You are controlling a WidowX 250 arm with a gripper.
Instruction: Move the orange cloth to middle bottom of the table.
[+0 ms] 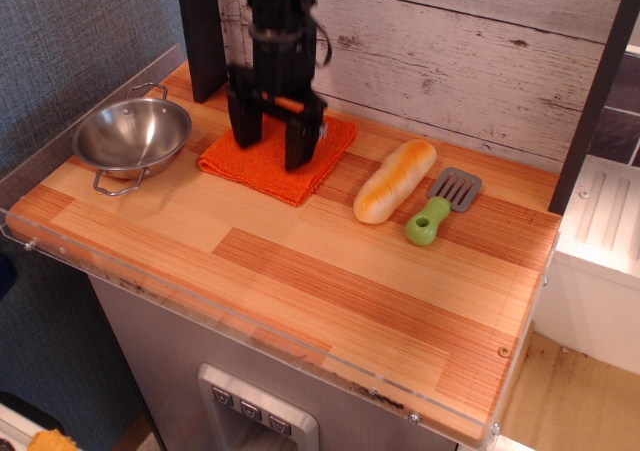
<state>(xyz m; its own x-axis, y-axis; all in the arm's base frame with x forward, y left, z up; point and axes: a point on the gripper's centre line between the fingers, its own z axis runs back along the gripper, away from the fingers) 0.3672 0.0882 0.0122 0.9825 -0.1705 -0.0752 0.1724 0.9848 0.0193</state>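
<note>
With our gripper [274, 153] spread wide over the orange cloth [277, 157] directly beneath, we should pinch a fold firmly.

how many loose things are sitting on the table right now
4: steel bowl far left; orange cloth back-center under the gripper; bread roll right of it; green-handled spatula rightmost.
</note>
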